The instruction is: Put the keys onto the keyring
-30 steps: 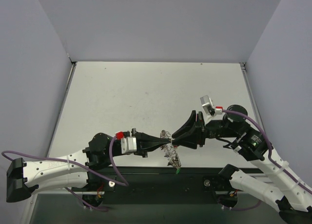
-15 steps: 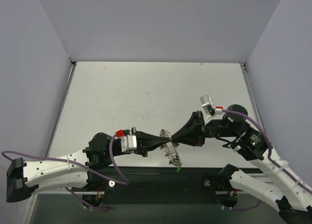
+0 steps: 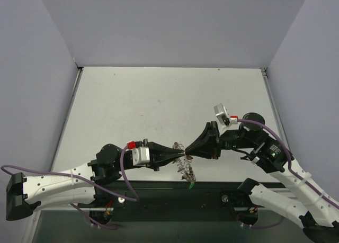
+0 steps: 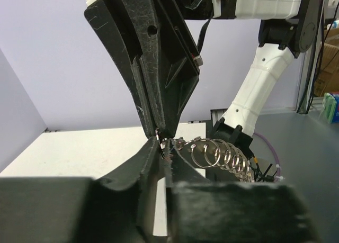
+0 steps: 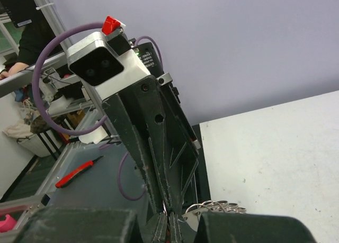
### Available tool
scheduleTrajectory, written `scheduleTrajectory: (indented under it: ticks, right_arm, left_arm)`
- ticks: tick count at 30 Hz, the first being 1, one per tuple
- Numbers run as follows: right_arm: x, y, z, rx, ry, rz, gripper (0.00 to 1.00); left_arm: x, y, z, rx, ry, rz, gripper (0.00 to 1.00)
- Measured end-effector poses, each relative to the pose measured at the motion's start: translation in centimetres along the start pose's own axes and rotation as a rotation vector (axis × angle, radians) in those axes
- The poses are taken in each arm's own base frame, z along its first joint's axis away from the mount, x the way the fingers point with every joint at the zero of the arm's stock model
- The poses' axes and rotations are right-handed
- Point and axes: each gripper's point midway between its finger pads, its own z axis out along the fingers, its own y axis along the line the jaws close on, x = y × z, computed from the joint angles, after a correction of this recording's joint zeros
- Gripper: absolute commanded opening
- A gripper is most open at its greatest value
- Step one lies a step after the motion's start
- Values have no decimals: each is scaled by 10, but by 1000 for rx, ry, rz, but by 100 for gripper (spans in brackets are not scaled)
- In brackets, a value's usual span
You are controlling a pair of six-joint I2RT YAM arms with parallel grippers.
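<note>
silvery metal keyring (image 3: 186,165): held up in the air over the near edge of the table (image 3: 148,105), between the tips of the two arms; its frilly small loops hang down and toward the near side.
right gripper (image 3: 189,150): black fingers together, clamped on the thin upper edge of the keyring; it points left toward the other arm.
left gripper (image 3: 179,153): fingers slightly apart, with a narrow slit between them in the left wrist view; the ring's wire sits at their tips, and i cannot tell whether they press on it.
tips: the two grippers meet nose to nose, touching or nearly so.
green-tagged key (image 3: 191,185): dangles at the lowest end of the loops, over the dark rail at the near edge.
other keys: too small and tangled to tell apart.
</note>
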Motion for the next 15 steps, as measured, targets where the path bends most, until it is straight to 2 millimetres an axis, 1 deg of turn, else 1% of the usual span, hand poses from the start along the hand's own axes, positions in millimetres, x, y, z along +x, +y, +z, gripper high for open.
scheduleTrajectory:
  ticks: [3,6,9,15]
  right_arm:
    - [5,-2,0,8,18,19,0]
    - [12,-6,1,22,42,45,0]
    - [16,-8,1,33,58,62,0]
    - [19,-11,1,45,67,62,0]
  left_arm:
    - [5,-1,-3,3,24,4,42]
    - [1,-1,-5,2,20,14,50]
    - [-8,-1,-7,1,-1,24,54]
    - [-18,1,-9,-5,0,31,54]
